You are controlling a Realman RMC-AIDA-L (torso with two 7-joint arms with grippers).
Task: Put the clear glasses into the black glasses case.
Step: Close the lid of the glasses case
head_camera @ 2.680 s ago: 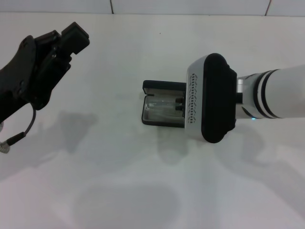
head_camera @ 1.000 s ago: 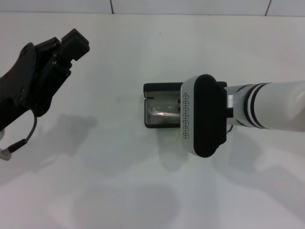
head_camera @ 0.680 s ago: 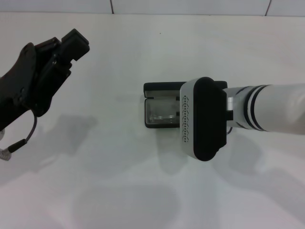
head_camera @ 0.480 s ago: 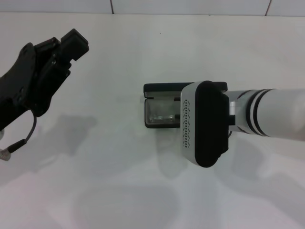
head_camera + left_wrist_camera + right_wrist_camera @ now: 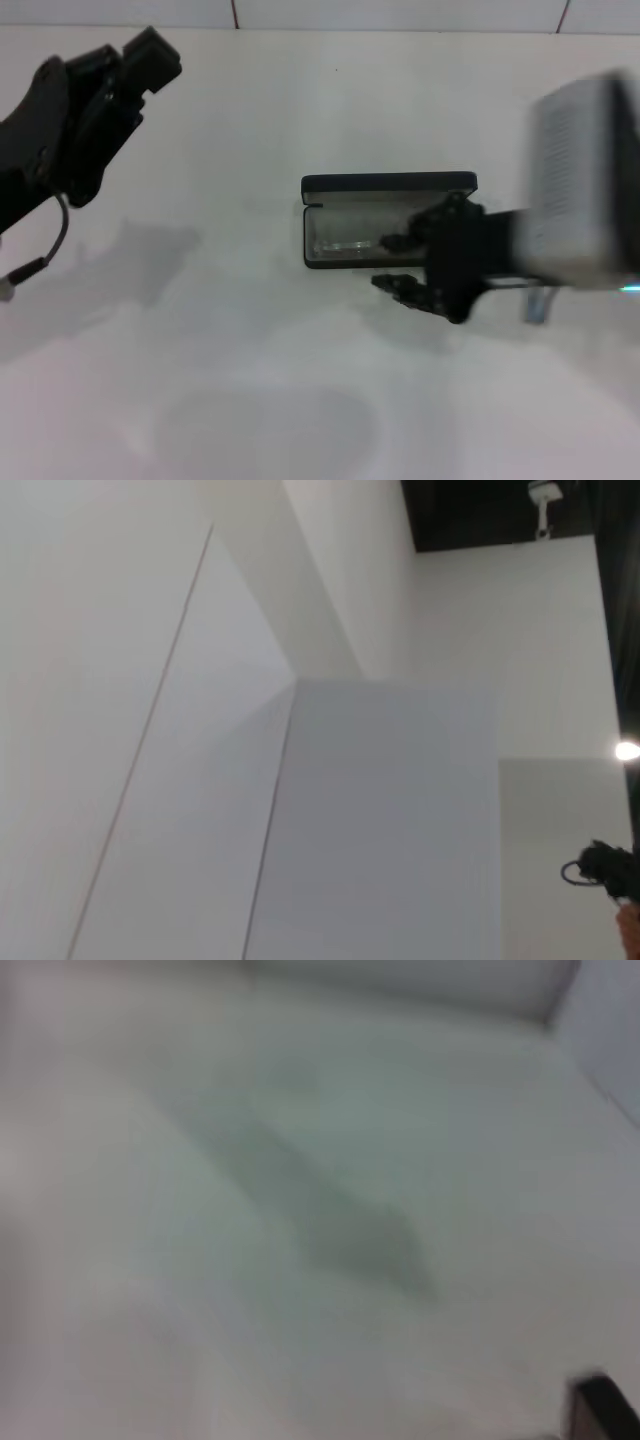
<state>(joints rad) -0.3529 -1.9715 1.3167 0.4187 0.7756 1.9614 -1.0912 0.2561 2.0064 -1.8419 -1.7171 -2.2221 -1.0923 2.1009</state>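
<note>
The black glasses case (image 5: 390, 183) lies open at the table's middle, its lid standing along the far side. The clear glasses (image 5: 345, 245) rest inside its grey tray, faint and partly hidden by the gripper. My right gripper (image 5: 397, 265) hovers at the case's right end, open, one finger over the tray and the other just outside the near rim, with nothing between them. The right arm is blurred by motion. My left gripper (image 5: 150, 55) hangs high at the far left, away from the case. Neither wrist view shows the case or the glasses.
A white table (image 5: 250, 380) stretches all around the case, with arm shadows on it. The right wrist view gives only blurred white surface and a dark corner piece (image 5: 605, 1405). In the left wrist view there are mostly white walls.
The right arm has pulled back to the right and turned, uncovering the case and showing its fingers. The left arm has shifted slightly. The case and glasses stay put.
</note>
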